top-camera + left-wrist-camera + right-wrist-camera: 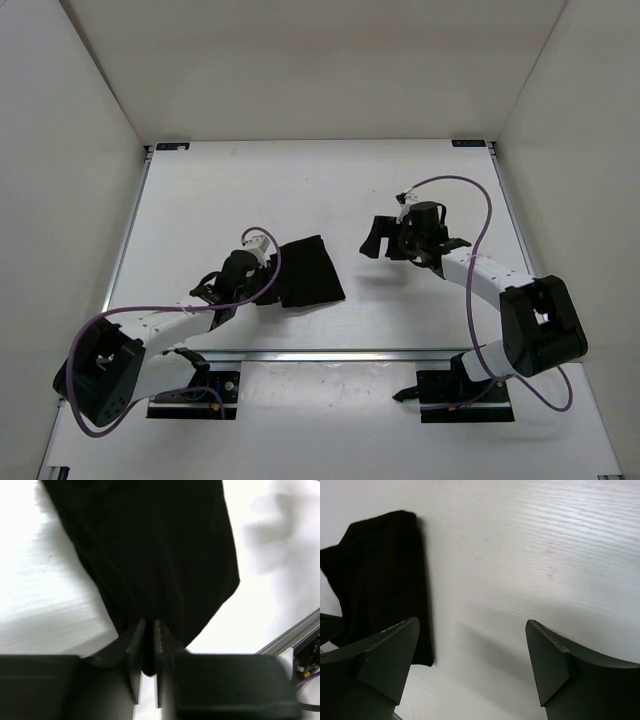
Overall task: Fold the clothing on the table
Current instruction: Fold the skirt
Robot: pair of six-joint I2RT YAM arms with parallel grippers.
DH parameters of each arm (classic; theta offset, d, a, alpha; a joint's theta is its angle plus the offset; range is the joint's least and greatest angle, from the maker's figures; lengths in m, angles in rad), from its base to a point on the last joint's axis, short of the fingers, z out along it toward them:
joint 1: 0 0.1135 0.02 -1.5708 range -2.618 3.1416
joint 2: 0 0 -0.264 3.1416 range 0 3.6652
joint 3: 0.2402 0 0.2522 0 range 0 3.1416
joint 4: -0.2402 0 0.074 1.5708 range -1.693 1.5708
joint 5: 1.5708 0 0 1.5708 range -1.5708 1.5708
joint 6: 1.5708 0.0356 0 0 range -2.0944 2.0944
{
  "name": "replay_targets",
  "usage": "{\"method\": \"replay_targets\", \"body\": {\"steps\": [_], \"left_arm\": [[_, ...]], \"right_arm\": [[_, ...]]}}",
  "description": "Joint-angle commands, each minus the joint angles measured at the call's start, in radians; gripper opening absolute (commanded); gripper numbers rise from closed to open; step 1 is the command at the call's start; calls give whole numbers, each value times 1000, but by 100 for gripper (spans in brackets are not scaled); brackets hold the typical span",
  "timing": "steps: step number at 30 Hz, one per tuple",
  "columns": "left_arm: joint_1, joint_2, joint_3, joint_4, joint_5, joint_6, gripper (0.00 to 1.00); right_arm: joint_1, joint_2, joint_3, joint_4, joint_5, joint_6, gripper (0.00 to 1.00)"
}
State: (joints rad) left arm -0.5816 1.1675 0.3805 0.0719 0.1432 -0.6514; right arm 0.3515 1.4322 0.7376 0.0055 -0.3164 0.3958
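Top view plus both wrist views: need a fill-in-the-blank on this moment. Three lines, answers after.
1. The left gripper is pinched shut on an edge of the ____.
2. The right gripper stands with its jaws ____, holding nothing, apart from the fabric.
3. The cloth, resting on the white table, is plain ____ in colour.

Missing words: cloth; open; black.

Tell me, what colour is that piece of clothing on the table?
Plain black, no pattern; the clothing shows best in the left wrist view.
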Motion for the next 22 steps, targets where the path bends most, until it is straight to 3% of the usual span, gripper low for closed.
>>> {"method": "replay_targets", "body": {"steps": [1,2,4,6,8,9,13,16,20,22], "left_arm": [[23,-63,18,-69,-25,18,28],[20,-93,27,-114,-37,30,31],[31,-135,75,-180,-44,41,51],[48,-169,136,-283,-51,71,64],[66,-215,181,-343,-92,122,95],[72,-239,205,-351,-103,136,99],[141,-246,261,-375,-93,196,99],[141,-194,307,-429,-139,239,99],[143,-126,304,-433,-126,259,99],[131,-111,294,-413,-140,251,98]], "right_arm": [[-20,-75,32,-36,78,-8,85],[-16,-84,42,-68,104,-9,85],[-26,-101,74,-110,154,-15,86],[-37,-113,85,-130,155,-15,85],[-34,-133,98,-142,194,-15,87],[-31,-142,91,-147,209,-18,89],[-36,-151,92,-162,208,-31,98],[-34,-153,80,-134,185,-38,98],[-25,-116,95,-125,151,-35,87],[-8,-98,104,-113,146,-38,88]]}}
